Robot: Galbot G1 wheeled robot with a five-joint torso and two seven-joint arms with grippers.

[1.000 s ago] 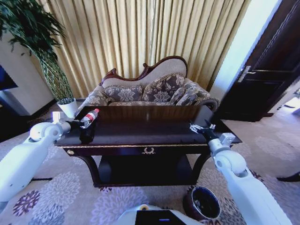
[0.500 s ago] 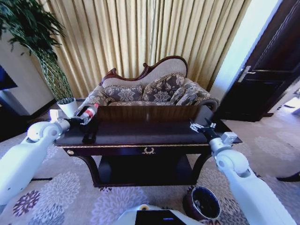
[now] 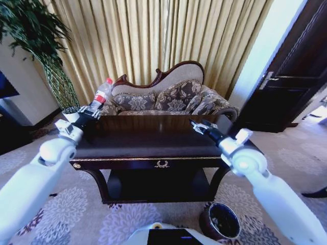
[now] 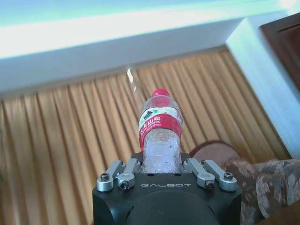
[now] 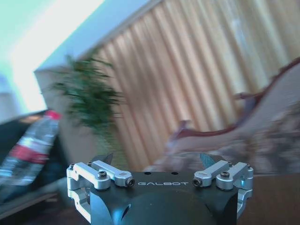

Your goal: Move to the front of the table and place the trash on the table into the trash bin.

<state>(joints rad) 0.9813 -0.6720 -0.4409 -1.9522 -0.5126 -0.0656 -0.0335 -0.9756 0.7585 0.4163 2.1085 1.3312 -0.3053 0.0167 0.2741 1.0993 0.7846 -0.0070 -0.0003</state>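
Bottle clamped in my left gripper, lifted | right gripper spread, empty | risk: bottle slipping before trash bin.

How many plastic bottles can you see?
1: the clear plastic bottle with the red cap and label, held up by the left gripper above the table's left end. Other trash may be hidden.
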